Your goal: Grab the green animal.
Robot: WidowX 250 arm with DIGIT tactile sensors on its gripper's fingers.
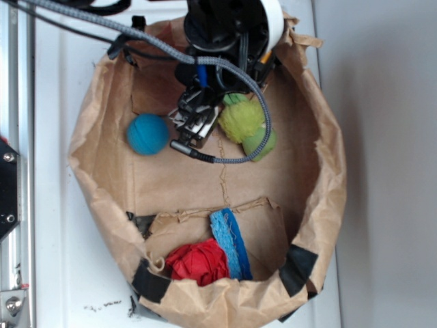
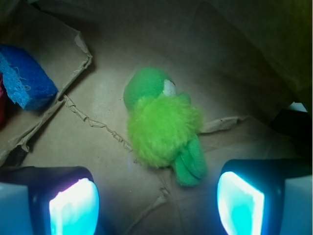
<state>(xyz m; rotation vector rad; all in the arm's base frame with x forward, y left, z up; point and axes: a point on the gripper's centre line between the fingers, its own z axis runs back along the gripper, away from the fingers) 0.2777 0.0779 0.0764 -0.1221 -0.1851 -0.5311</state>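
Note:
The green animal (image 1: 246, 124) (image 2: 164, 125) lies on the brown paper floor of the bag, with a shaggy yellow-green body, a smooth green head and green legs. My gripper (image 1: 192, 125) (image 2: 156, 205) hovers just to its left in the exterior view, between it and the teal-blue ball (image 1: 147, 134). In the wrist view the toy lies ahead of the fingers (image 2: 73, 208), slightly right of centre. The jaws stand wide apart with only bare paper between them. The gripper is open and touches nothing.
Everything sits inside a brown paper bag with rolled-up walls (image 1: 89, 130). A red cloth (image 1: 198, 263) and a blue sponge (image 1: 231, 242) (image 2: 24, 78) lie on a cardboard flap at the near end. A braided cable (image 1: 263, 123) loops over the toy.

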